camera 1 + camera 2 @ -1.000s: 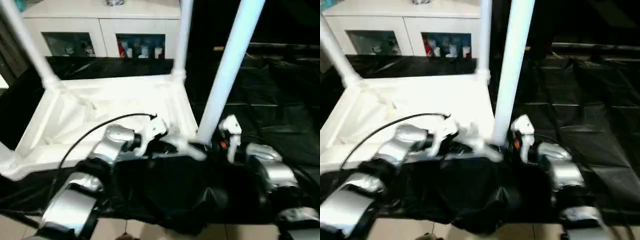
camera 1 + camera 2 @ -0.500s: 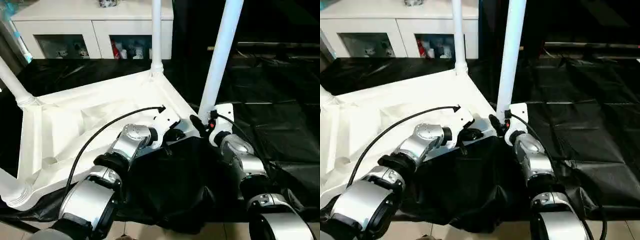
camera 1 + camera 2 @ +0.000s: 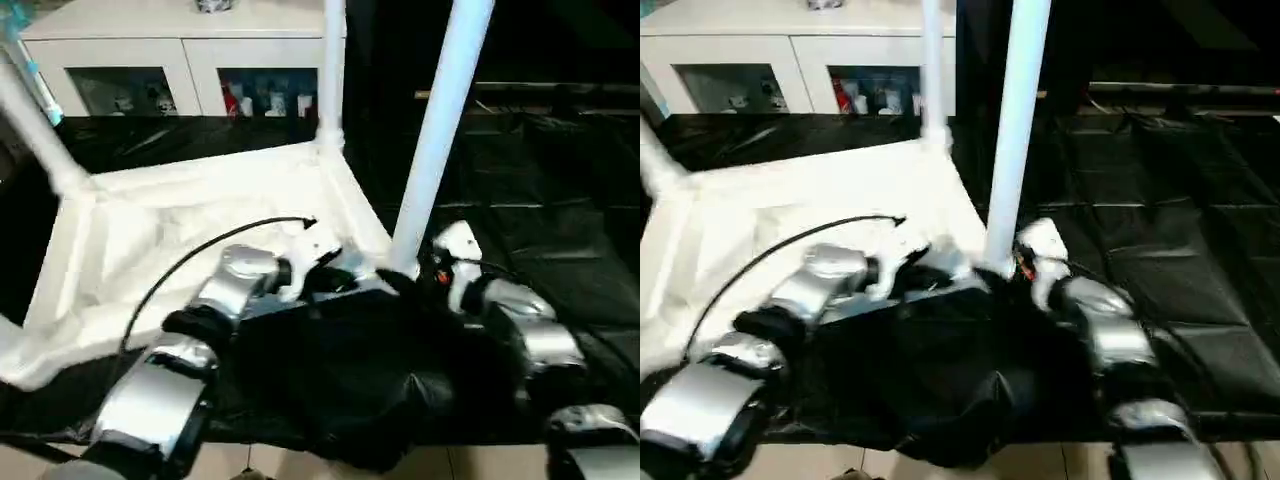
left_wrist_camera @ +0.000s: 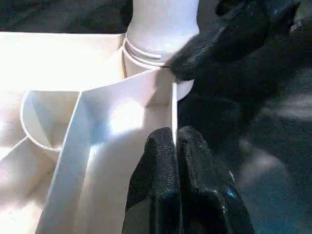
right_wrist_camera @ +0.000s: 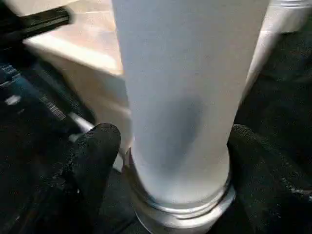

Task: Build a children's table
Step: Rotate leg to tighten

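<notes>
The children's table lies upside down: its white tabletop (image 3: 200,210) rests on black cloth with ribs facing up. Four white legs stand in corner sockets: the near right one (image 3: 440,130), a far one, a left one and a near left one. My left gripper (image 4: 176,146) is shut on the thin rim wall beside the near right socket, also seen from the head (image 3: 335,280). My right gripper (image 5: 170,161) stands open astride that leg's base (image 5: 175,122), one black finger (image 5: 92,161) on each side. From the head it sits low beside the leg (image 3: 405,285).
A white cabinet (image 3: 180,60) with glass doors stands behind the tabletop. Black cloth (image 3: 540,180) covers the floor to the right and in front, bunched up under my forearms. A black cable (image 3: 200,255) arcs over my left arm.
The head camera has shifted and tilted, so the whole picture moves. My right gripper's fingers stand wider around the leg's base than before. The left grip on the rim is unchanged.
</notes>
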